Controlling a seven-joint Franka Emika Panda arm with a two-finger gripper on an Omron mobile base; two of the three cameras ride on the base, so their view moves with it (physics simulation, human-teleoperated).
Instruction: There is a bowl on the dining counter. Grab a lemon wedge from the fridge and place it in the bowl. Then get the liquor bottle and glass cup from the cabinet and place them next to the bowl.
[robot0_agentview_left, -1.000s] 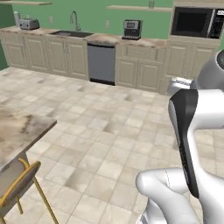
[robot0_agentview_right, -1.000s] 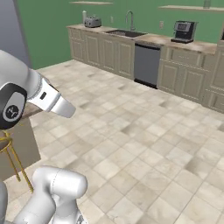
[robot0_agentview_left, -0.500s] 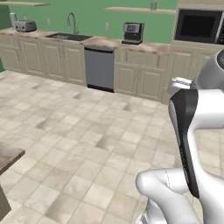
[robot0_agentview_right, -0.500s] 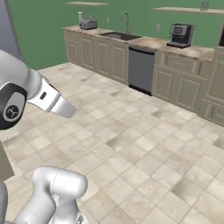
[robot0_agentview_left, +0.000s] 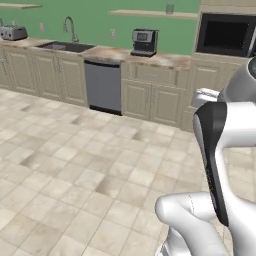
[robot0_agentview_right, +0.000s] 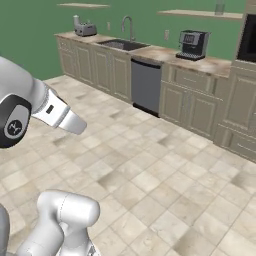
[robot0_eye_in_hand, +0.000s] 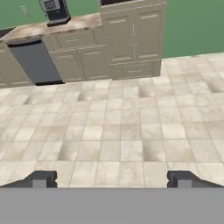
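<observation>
Base has driven forward, dining counter gone from view; fingers (robot0_eye_in_hand: 40, 180) spread wide, apparently empty.

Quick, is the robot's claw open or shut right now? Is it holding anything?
Gripper: open, fingertips wide apart, holding nothing.

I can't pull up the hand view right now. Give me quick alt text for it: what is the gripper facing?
The open, empty two-finger gripper looks across bare beige tiled floor toward a run of cream cabinets against a green wall. A dark grey dishwasher front sits at the left under a marbled worktop, where a black coffee machine stands.
</observation>
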